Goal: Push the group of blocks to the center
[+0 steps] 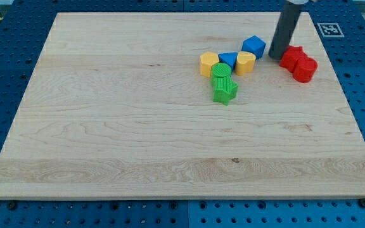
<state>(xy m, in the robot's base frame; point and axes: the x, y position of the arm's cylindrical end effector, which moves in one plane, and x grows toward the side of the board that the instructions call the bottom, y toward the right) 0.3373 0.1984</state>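
My tip (277,56) rests on the board in the upper right, just left of two red blocks: a star-like red block (291,58) and a red cylinder (305,69) touching it. A blue cube-like block (254,45) sits just left of the tip. Further left lie a yellow heart-like block (245,63), a blue triangular block (228,60) and a yellow hexagonal block (208,64), touching in a row. Below them are a green cylinder (220,71) and a green star-like block (225,90).
The wooden board (106,126) lies on a blue perforated table. A white marker tag (329,29) sits at the board's upper right corner. The board's right edge is close to the red blocks.
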